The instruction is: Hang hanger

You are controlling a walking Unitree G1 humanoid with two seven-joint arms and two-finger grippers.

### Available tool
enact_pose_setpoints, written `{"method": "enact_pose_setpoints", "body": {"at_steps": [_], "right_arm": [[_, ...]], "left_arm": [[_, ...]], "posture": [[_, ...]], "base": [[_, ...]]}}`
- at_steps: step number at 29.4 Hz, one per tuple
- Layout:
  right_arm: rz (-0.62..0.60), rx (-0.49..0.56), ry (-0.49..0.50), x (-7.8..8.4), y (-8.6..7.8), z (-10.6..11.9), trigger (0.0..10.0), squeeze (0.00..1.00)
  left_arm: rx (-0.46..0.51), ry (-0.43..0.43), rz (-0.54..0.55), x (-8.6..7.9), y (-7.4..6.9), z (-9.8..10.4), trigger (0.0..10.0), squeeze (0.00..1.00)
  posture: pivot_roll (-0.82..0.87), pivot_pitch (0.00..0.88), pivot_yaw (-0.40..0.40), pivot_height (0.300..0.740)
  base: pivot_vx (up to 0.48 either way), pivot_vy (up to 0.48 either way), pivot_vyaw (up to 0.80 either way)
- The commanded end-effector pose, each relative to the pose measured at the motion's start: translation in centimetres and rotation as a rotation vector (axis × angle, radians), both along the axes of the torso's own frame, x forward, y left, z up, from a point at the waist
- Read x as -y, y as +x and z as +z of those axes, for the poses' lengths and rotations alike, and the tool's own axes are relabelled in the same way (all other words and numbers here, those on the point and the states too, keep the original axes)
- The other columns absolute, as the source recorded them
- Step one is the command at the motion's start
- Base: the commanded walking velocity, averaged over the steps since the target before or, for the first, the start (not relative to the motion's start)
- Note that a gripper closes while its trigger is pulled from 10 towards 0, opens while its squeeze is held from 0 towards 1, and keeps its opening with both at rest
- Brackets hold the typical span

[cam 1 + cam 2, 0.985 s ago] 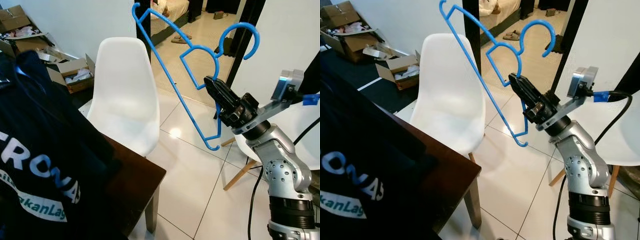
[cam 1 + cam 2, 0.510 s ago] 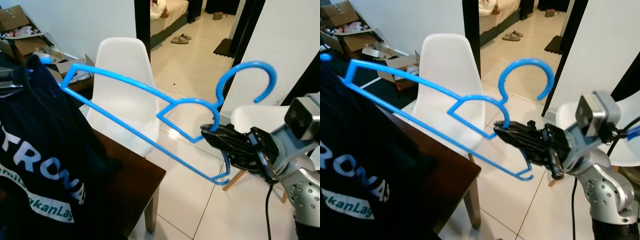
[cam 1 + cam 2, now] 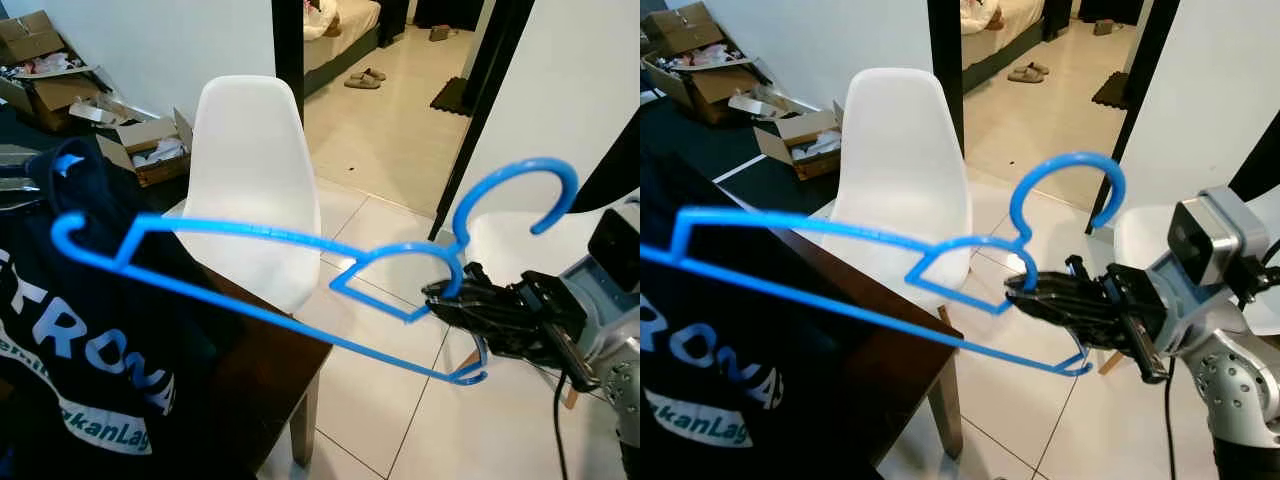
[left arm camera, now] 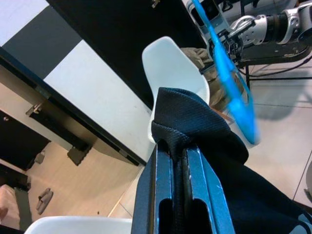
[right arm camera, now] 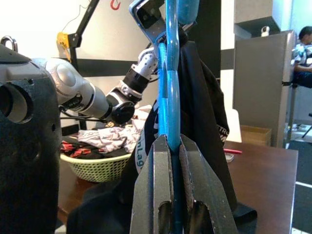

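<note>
The right tool (image 3: pixel 1025 290) stays clamped on the blue hanger (image 3: pixel 250 235) — now swung flatter, its far end reaching the dark shirt (image 3: pixel 80 340) pinched by the left tool (image 4: pixel 178 161) over the desk (image 3: pixel 910 360).

We cannot follow the blue hanger (image 3: pixel 870 285) to its far end in the right eye view, where its long bars run off the picture's edge over the dark shirt (image 3: pixel 85 350). That shirt is itself cut off at the left and bottom edges, so its white lettering reads only in part. In the left wrist view the hanger is a blue blur (image 4: pixel 229 83) (its outline smears away). The shirt covers only part of the tabletop (image 3: pixel 270 370), leaving a wide stretch bare. The second white chair (image 3: pixel 1145 235) sits largely behind the right gripper (image 3: pixel 1025 290). The small figure in the right wrist view can be made out as a seated person.
</note>
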State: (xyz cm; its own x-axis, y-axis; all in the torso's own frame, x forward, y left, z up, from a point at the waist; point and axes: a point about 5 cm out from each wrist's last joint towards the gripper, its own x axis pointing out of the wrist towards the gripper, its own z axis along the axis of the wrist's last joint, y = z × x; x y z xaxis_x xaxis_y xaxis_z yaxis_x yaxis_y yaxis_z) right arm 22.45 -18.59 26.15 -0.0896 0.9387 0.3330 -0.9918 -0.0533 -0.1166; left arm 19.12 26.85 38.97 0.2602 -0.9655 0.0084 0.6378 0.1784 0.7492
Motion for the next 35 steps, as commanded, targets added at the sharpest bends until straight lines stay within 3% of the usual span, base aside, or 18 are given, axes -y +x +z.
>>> {"method": "enact_pose_setpoints", "body": {"at_steps": [1, 11, 21, 28, 35], "right_arm": [[0.005, -0.011, -0.005, 0.4, -0.2, -0.1, 10.0, 0.0], [-0.035, -0.031, -0.026, 1.1, -0.2, -0.5, 10.0, 0.0], [-0.067, -0.009, 0.013, 1.8, 0.2, 0.4, 10.0, 0.0], [-0.068, -0.008, 0.008, 1.8, 0.2, 0.4, 10.0, 0.0], [-0.055, -0.003, -0.071, 0.9, 0.2, -0.1, 10.0, 0.0]], "left_arm": [[0.022, 0.028, 0.001, -0.1, -0.7, 0.9, 10.0, 0.0], [0.027, 0.031, -0.015, 0.0, -0.8, 1.2, 10.0, 0.0], [0.016, 0.04, -0.032, 0.2, -0.9, 1.2, 10.0, 0.0], [0.014, 0.039, -0.035, 0.2, -0.9, 1.1, 10.0, 0.0], [0.009, 0.036, -0.056, 0.7, -0.8, 1.0, 10.0, 0.0]], "posture": [[0.07, 0.087, 0.013, 0.74], [0.06, 0.096, 0.016, 0.74], [0.06, 0.099, 0.015, 0.74], [0.06, 0.1, 0.015, 0.74], [0.06, 0.102, 0.015, 0.74]], "base": [[0.0, 0.0, 0.0], [0.0, 0.0, 0.0], [0.0, 0.0, 0.0], [0.0, 0.0, 0.0], [0.0, 0.0, 0.0]]}}
